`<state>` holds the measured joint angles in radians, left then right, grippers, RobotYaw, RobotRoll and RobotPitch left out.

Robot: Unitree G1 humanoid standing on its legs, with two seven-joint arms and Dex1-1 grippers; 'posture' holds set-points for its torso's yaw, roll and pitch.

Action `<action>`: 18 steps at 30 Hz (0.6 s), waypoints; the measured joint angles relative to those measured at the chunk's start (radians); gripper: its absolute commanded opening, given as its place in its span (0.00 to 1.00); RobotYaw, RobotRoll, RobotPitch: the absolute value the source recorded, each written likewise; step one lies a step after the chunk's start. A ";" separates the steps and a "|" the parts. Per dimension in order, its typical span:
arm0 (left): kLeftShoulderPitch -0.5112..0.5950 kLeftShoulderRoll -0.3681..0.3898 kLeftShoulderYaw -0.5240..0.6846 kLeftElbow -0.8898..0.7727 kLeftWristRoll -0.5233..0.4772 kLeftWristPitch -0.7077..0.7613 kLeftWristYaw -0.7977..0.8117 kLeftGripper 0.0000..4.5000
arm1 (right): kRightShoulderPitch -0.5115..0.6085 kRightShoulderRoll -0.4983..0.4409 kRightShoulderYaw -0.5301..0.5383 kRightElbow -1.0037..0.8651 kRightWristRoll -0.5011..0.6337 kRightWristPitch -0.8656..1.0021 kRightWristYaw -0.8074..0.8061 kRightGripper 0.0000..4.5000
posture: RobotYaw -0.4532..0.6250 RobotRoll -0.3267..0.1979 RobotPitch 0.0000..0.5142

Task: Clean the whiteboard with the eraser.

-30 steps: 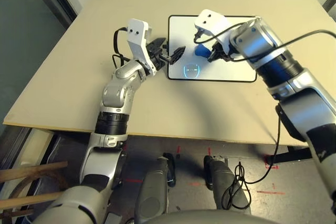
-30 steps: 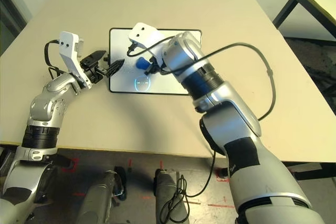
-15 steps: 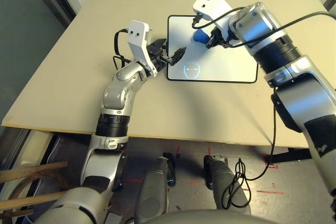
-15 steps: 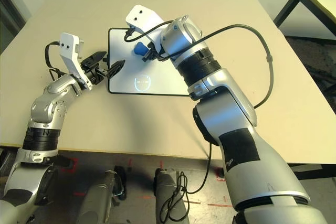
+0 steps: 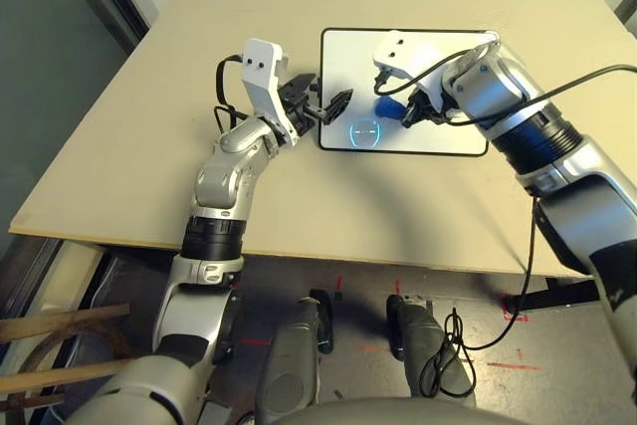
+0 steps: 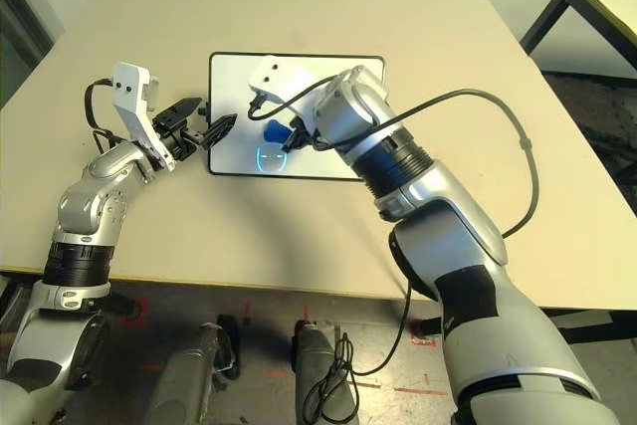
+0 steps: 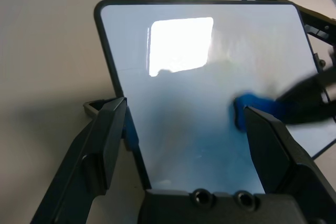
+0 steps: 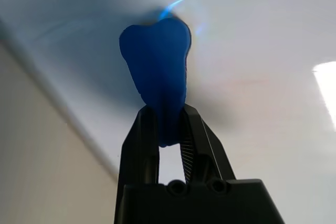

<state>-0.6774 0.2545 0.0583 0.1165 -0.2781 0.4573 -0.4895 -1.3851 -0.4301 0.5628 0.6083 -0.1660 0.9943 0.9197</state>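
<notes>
On the beige counter (image 5: 179, 146), I see the whiteboard (image 5: 438, 136) lying flat, towards the far side, with its long edges running left to right. My right gripper (image 8: 169, 129) is clamped on the eraser (image 8: 156, 56); both black fingers (image 8: 140, 145) press against the blue block's sides, and the free end of the block touches the glossy board surface. From the head camera, the eraser (image 5: 388, 107) sits over the left half of the board, just beside a small glowing blue reflection near the board's near edge. The blue reflection is to the near left of the eraser.

My left gripper (image 5: 320, 107) is spread wide at the board's left short edge. In the left wrist view, one finger (image 7: 107, 140) lies outside the black frame over the counter, and the other finger (image 7: 273, 156) is over the white surface. I cannot tell whether either finger touches the board. A bright rectangular reflection (image 7: 181, 43) shows on the board's far part.
</notes>
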 measured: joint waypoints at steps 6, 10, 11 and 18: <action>0.000 0.000 0.000 0.000 0.000 0.000 0.000 1.00 | -0.061 0.020 -0.052 0.152 -0.011 -0.091 -0.061 0.11 | 0.45 0.62 0.45; 0.000 -0.001 0.000 0.000 0.000 0.000 0.000 1.00 | -0.054 0.016 -0.051 0.125 -0.021 -0.081 -0.036 0.11 | 0.45 0.62 0.44; 0.000 -0.001 -0.001 0.000 0.000 0.000 0.000 1.00 | -0.038 0.007 -0.043 0.085 -0.029 -0.064 -0.020 0.11 | 0.45 0.62 0.44; -0.001 -0.003 -0.001 0.001 0.000 -0.001 0.000 1.00 | 0.103 -0.058 0.048 -0.208 -0.040 0.066 0.099 0.11 | 0.45 0.62 0.44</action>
<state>-0.6784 0.2520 0.0569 0.1178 -0.2778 0.4565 -0.4899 -1.2816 -0.4879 0.6107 0.3999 -0.2063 1.0602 1.0187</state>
